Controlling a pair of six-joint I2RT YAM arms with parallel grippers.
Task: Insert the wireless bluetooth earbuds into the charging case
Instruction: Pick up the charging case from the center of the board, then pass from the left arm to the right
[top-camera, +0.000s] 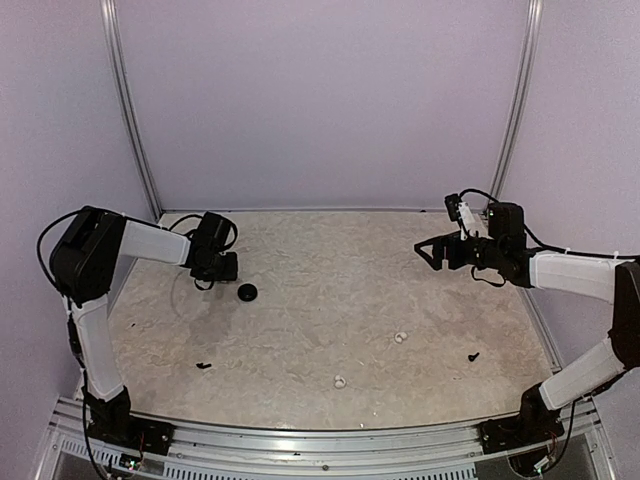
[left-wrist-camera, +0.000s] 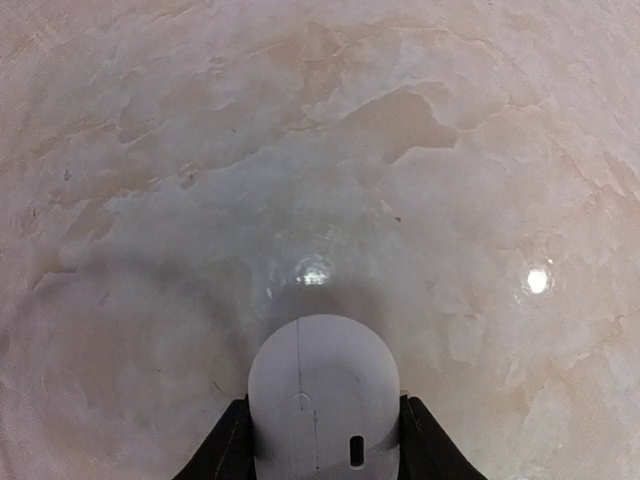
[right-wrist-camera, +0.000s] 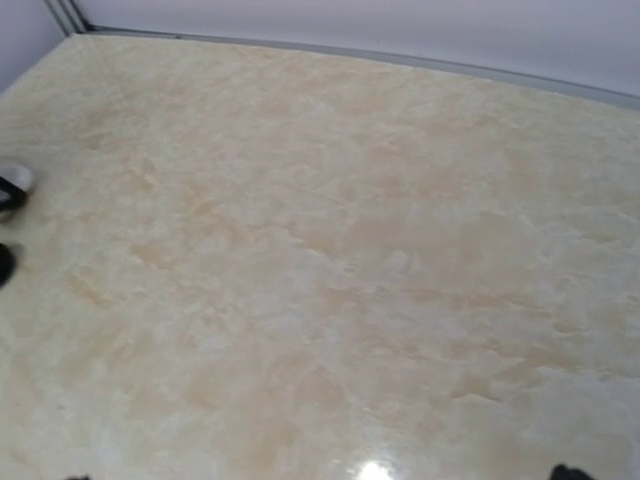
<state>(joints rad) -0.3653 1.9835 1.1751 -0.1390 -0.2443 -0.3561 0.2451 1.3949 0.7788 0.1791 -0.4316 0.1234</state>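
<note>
Left wrist is showing the left claw (left-wrist-camera: 325, 448) gripping the case (left-wrist-camera: 323, 375); the right claw (top-camera: 432, 252) is gaping, and should be centring over a bud (top-camera: 400, 337) before pinching.

Your table top (left-wrist-camera: 420, 170) presents a marbled beige, stone-look surface, smooth and glossy enough to throw bright lamp glints. The charging case (left-wrist-camera: 322, 400) in your left gripper (left-wrist-camera: 325, 450) is smooth white plastic, satin rather than mirror-bright, with a fine moulded seam down its shell. The fingers (left-wrist-camera: 225, 452) gripping it are matt black plastic. Your arm links (top-camera: 155, 240) wear smooth white shells next to black housings. The frame rail (top-camera: 300, 435) at the near edge is ribbed, silvery bare metal. The walls (top-camera: 320, 100) read matt and plain. The wireless bluetooth earbuds (top-camera: 400, 337) look white, but they are too small for you to judge their finish. The same goes for the black disc (top-camera: 246, 292).
</note>
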